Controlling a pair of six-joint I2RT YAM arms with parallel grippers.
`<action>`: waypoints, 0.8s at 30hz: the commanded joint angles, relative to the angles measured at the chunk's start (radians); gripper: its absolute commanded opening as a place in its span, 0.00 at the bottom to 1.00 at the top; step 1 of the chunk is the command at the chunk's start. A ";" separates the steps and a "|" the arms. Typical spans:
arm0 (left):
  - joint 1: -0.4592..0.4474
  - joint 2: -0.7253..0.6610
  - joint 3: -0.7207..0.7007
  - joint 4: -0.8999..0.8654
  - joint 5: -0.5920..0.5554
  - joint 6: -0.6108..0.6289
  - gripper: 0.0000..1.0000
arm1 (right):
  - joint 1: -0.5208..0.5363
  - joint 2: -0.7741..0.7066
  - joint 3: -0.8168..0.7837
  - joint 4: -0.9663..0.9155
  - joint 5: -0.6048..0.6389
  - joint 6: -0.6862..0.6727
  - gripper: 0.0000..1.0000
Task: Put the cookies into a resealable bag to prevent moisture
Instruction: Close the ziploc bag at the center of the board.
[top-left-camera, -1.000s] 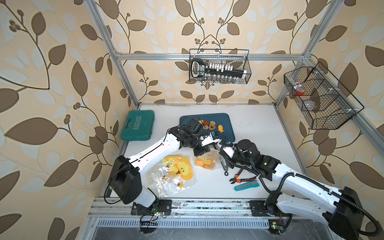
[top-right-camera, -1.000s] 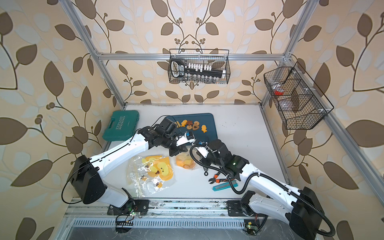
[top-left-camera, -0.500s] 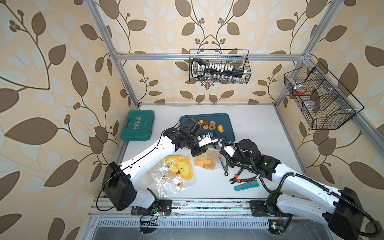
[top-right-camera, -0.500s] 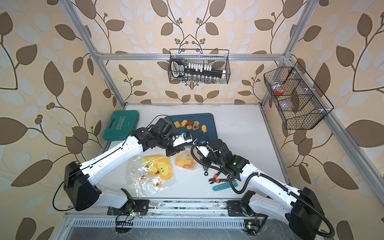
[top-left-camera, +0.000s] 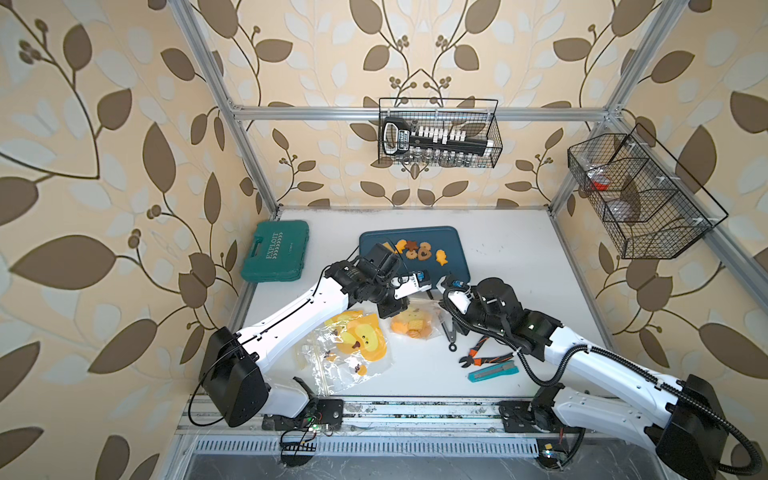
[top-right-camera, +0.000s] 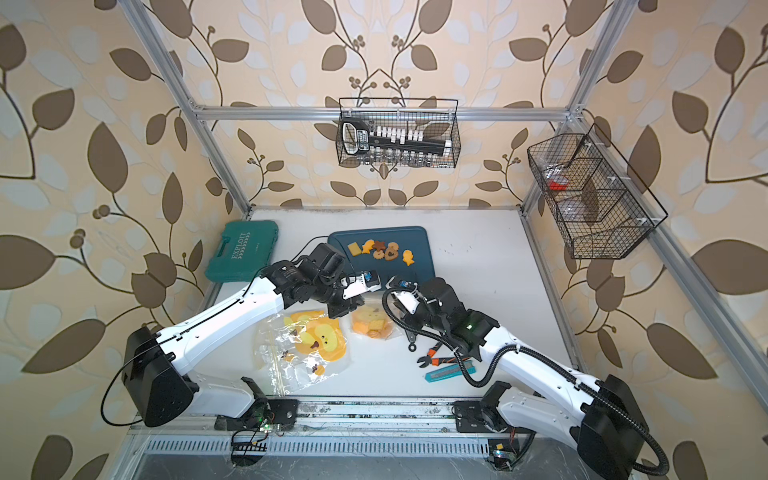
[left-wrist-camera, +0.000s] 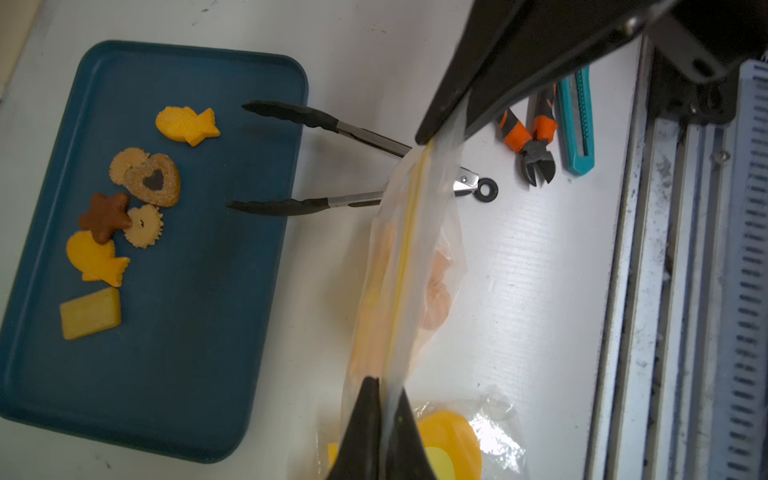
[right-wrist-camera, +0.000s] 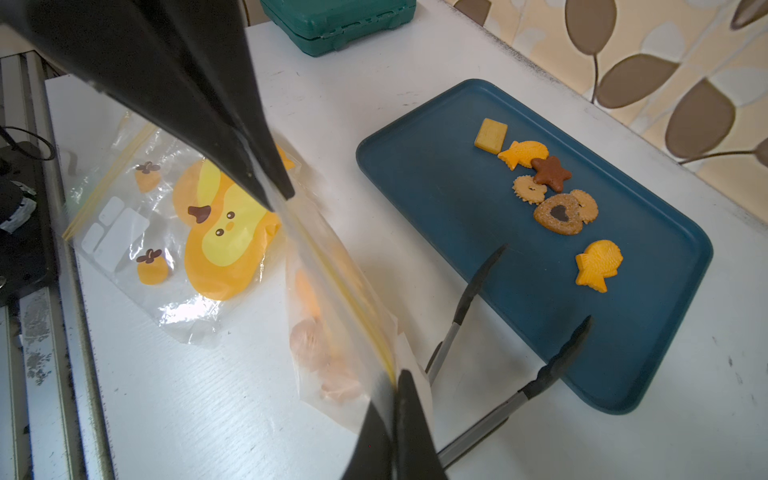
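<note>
- L gripper: jaws pinched tight on one end of the resealable bag, right at the yellow zip strip.
- R gripper: jaws clamped the same way on the opp. end of that strip, only the film btwn the fingers.
- Bag is stretched btwn the two grippers, zip edge up. The strip reads as one straight yellow line end to end, and the body sags toward the table. Can't tell if it rests there.
- Some cookies are inside the bag, an orange/tan cluster at its bottom. They blur thru the plastic in the wrist views, count unclear.
- Other cookies: seven on the dark-blue tray. Square, 2 fish, brown star, 2 flowers, heart w/ dark centre. Heart overlaps a flower, star touches a fish.
- Tongs: lying open on the table, black tips over the tray's edge, hinge end partly behind the bag.
- Spare duck-print bags: flat on the table on the L arm's side, just beside the held bag.
- Orange-handled cutters + teal utility knife: side by side near the front rail.
- Green tool case: far L of the table, apart from the tray.
</note>
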 joint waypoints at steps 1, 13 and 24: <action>0.001 -0.043 -0.018 -0.004 -0.076 -0.012 0.10 | -0.007 -0.023 -0.020 -0.016 0.013 0.004 0.00; 0.003 -0.110 -0.073 0.043 -0.086 -0.025 0.03 | -0.009 -0.030 -0.016 -0.027 0.003 -0.008 0.00; 0.003 -0.085 -0.051 0.018 0.006 -0.011 0.00 | -0.008 0.047 0.083 0.002 -0.114 -0.068 0.50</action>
